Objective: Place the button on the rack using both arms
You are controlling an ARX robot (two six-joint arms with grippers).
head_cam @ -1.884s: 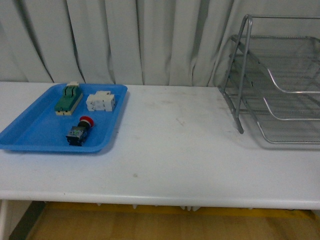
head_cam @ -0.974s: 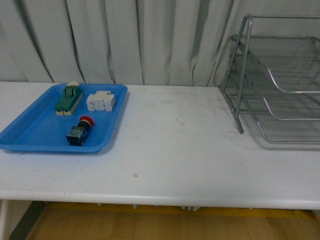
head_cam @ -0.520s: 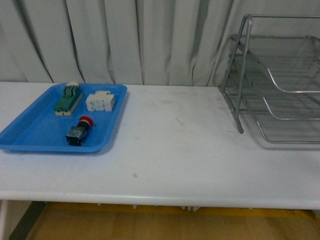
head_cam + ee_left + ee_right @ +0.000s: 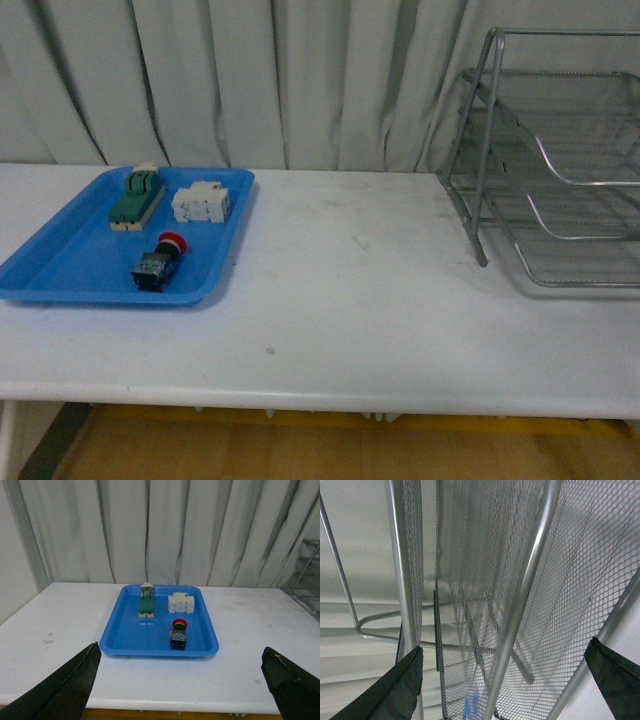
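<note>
A long white table (image 4: 350, 300) fills the lower half of the front view, and neither arm shows there. At the upper right of that frame stands the large silver three-tier wire mesh rack (image 4: 489, 150), partly cut off by the right edge. At middle left lies a flat blue plastic tray (image 4: 60, 265), well apart from the rack with bare table between them. Toward the tray's far side sit a green-and-cream switch block (image 4: 137, 198) and, just beside it to the right, a white breaker block (image 4: 201, 203).

Smallest of all is the push-button with the round red cap and dark blocky body (image 4: 160, 262). It lies on its side in the tray, nearer its front rim, untouched. Its long axis runs front to back, cap toward the curtain and body toward the table's front edge.

The left gripper (image 4: 180, 648) hangs back from the table with its fingers spread wide and nothing between them. The button (image 4: 178, 635) sits straight ahead of it, body end nearest, so I judge this arm the one to reach.

The right gripper (image 4: 503, 645), likewise spread and empty, is close against the rack's mesh (image 4: 402, 555). The view there is too close to tell which tier it faces.
</note>
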